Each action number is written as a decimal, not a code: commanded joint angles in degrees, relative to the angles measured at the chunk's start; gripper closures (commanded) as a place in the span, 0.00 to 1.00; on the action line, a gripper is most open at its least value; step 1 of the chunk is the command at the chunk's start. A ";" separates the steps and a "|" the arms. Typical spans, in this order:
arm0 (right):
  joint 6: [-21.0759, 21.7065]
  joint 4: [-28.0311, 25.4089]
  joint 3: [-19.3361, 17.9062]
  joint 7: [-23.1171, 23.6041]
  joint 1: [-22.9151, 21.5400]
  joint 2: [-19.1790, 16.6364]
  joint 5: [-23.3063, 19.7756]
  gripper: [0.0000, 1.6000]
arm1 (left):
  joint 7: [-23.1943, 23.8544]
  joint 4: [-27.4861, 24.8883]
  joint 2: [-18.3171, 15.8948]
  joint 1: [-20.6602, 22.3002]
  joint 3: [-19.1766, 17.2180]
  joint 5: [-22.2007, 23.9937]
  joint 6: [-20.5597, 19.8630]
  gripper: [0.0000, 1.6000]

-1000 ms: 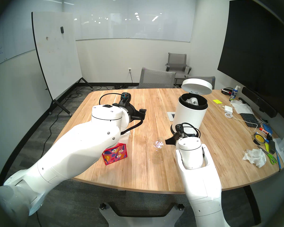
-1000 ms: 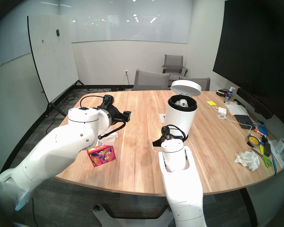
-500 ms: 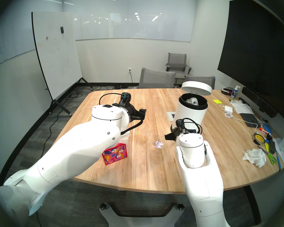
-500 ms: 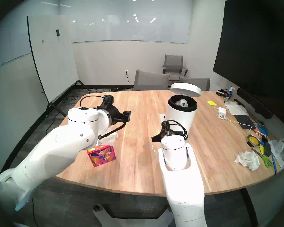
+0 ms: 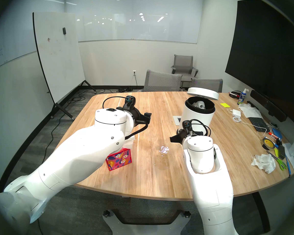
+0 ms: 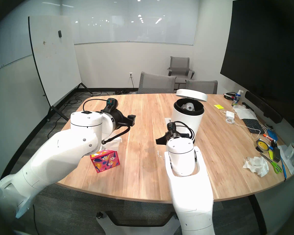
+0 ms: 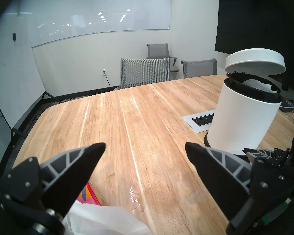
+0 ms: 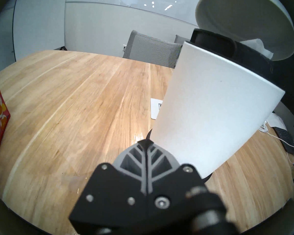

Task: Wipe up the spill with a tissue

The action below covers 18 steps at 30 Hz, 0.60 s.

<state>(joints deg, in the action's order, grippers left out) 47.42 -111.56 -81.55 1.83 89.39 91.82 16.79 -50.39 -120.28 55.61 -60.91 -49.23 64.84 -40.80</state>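
The thin white paper tissue (image 7: 98, 219) sticks up from the red floral cardboard box (image 5: 119, 159) directly beneath the left pincer (image 7: 145, 149), whose jaws stand wide apart and empty; that arm is judged nearer for the pull. The patch of clear glinting liquid (image 5: 164, 150) lies on the wooden table (image 5: 159, 182) between box and white lidded bin (image 5: 196, 118). The right pincer (image 8: 146, 143) is closed on nothing, beside the bin's base.
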 commanded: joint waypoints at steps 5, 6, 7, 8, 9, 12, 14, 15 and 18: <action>0.56 -3.46 2.43 -1.19 -1.25 -0.03 -0.82 1.00 | -0.02 -1.29 0.13 0.55 -0.55 0.05 0.13 0.00; 0.64 -3.57 2.56 -1.37 -1.23 -0.03 -0.91 1.00 | -0.02 -1.29 0.12 0.55 -0.55 0.05 0.13 0.00; 0.37 -3.64 2.69 -1.51 -1.17 -0.05 -0.83 1.00 | -0.02 -1.29 0.12 0.55 -0.55 0.05 0.13 0.00; 0.07 -3.74 2.71 -1.27 -1.08 -0.07 -0.75 1.00 | -0.02 -1.29 0.12 0.55 -0.55 0.05 0.13 0.00; -0.26 -3.93 2.88 -1.77 -0.87 -0.11 -1.10 1.00 | -0.02 -1.29 0.12 0.55 -0.55 0.06 0.13 0.00; -0.23 -4.44 3.17 -1.96 -0.62 -0.17 -1.26 1.00 | -0.03 -1.30 0.12 0.55 -0.55 0.06 0.13 0.00; -0.28 -4.55 3.19 -1.88 -0.59 -0.18 -1.40 1.00 | -0.03 -1.30 0.12 0.55 -0.55 0.06 0.13 0.00; -0.18 -4.68 3.21 -1.96 -0.58 -0.18 -1.71 1.00 | -0.03 -1.30 0.12 0.54 -0.55 0.06 0.13 0.00; -0.02 -5.17 3.15 -1.87 -0.60 -0.16 -2.35 1.00 | -0.03 -1.30 0.12 0.54 -0.55 0.07 0.13 0.00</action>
<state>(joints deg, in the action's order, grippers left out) 47.92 -114.35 -78.74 0.03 89.17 91.79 15.17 -50.40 -120.28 55.61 -60.91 -49.23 64.84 -40.80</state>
